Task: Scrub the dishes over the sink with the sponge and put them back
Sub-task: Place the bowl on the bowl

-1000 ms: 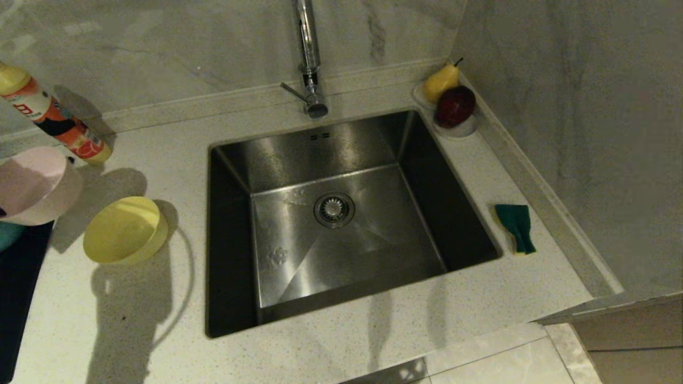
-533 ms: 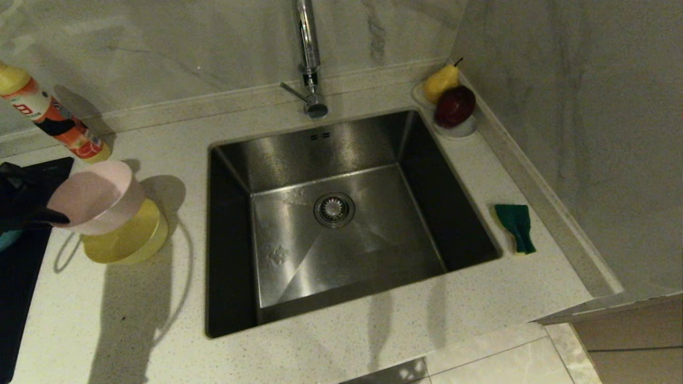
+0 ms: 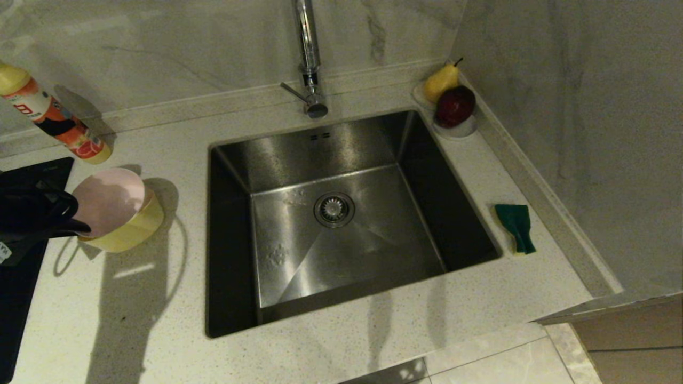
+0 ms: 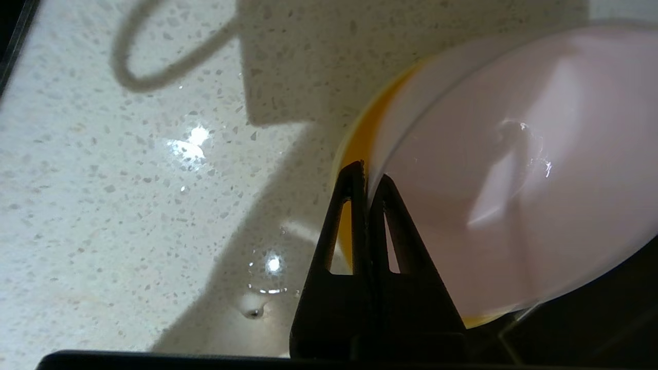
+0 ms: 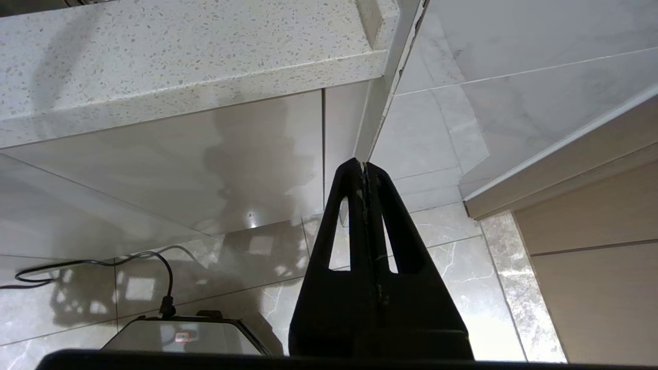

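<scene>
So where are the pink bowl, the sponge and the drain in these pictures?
pink bowl (image 3: pixel 109 200), head view, on its inner surface.
sponge (image 3: pixel 515 220), head view, on its green scouring face.
drain strainer (image 3: pixel 334 208), head view, at its centre in the sink floor.

The sink (image 3: pixel 341 224) is brushed stainless steel under a polished chrome tap (image 3: pixel 308 58). The pink bowl (image 3: pixel 109 201) and yellow bowl (image 3: pixel 130 229) look like smooth matte plastic on a glossy speckled stone countertop (image 3: pixel 133 320). The sponge (image 3: pixel 516 226) shows a rough green scouring face; the wall (image 3: pixel 160 48) is veined marble-look tile.
</scene>
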